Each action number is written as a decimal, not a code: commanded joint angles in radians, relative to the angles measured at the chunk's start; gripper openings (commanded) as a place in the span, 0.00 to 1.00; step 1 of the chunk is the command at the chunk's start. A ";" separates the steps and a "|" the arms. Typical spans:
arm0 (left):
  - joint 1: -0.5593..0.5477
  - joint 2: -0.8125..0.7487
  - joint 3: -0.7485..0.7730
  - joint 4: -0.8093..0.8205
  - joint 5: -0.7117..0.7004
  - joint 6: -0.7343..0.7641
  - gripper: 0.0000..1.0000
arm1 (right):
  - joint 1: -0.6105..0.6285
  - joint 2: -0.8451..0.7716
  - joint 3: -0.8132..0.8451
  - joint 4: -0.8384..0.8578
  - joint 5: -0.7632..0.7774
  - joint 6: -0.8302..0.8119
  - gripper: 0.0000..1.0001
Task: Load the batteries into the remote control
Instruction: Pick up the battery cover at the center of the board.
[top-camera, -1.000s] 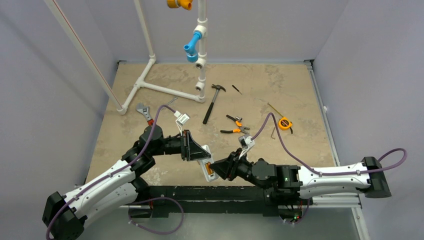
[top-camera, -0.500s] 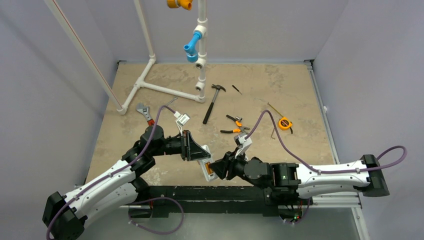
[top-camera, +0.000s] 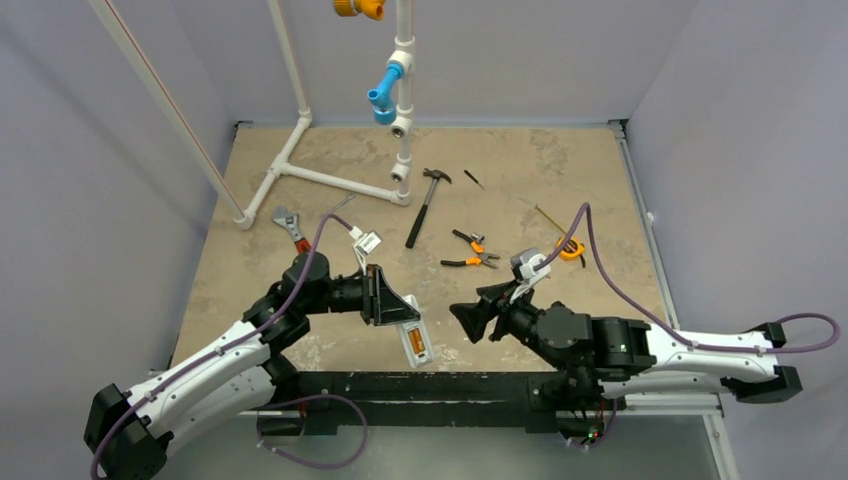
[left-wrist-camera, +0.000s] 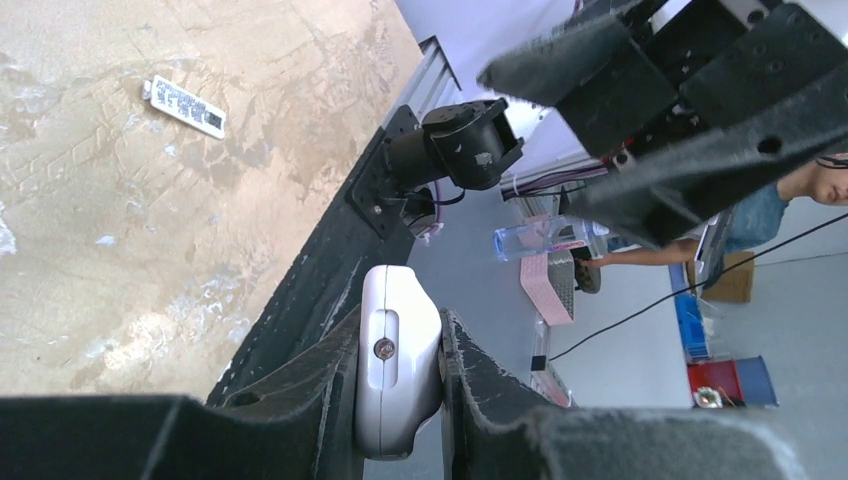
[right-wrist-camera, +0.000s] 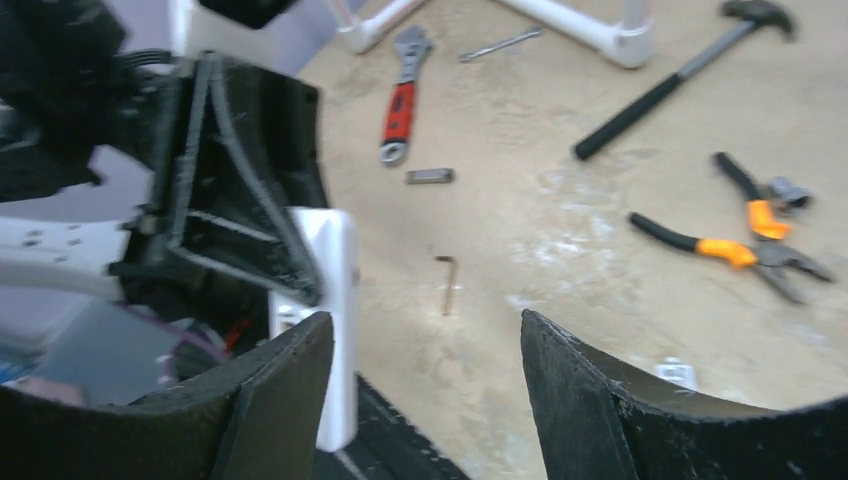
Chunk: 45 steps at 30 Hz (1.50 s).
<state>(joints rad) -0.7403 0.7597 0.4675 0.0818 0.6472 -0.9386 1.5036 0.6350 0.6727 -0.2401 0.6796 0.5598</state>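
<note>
Mottled tan worktop (top-camera: 560, 170) between grey walls carries scattered tools beyond both arms. Nearest the task, the left claw (top-camera: 402, 313) is clamped tight on the slim white rectangular remote control (top-camera: 409, 333), holding it over the near edge of the surface with its back turned up to the top camera. The small orange-wrapped batteries (top-camera: 419, 347) show as an orange block in the recess, toward the handset's five o'clock end. The right claw (top-camera: 473, 308) gapes wide with nothing in it, near the handset at its three o'clock and apart from it. Loading looks close to finished, with the right claw backing away from the handset, though whether the cells sit flush cannot be told. A next move would call for the right claw to reach down to the small white piece on the worktop while the left one steadies the handset. Orange-handled pliers (top-camera: 470, 255) lie at the right claw's twelve o'clock.
</note>
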 joint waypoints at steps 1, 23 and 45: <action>-0.001 -0.038 0.029 -0.037 -0.023 0.044 0.00 | -0.076 0.057 0.102 -0.299 0.143 0.002 0.66; -0.001 -0.103 -0.006 -0.131 -0.072 0.024 0.00 | -0.800 0.428 -0.137 0.007 -0.674 -0.145 0.58; -0.001 -0.122 -0.008 -0.140 -0.051 0.031 0.00 | -0.799 0.544 -0.145 -0.054 -0.623 -0.077 0.57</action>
<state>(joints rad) -0.7403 0.6453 0.4599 -0.0807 0.5762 -0.9150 0.7055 1.1992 0.5228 -0.2504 0.0376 0.4366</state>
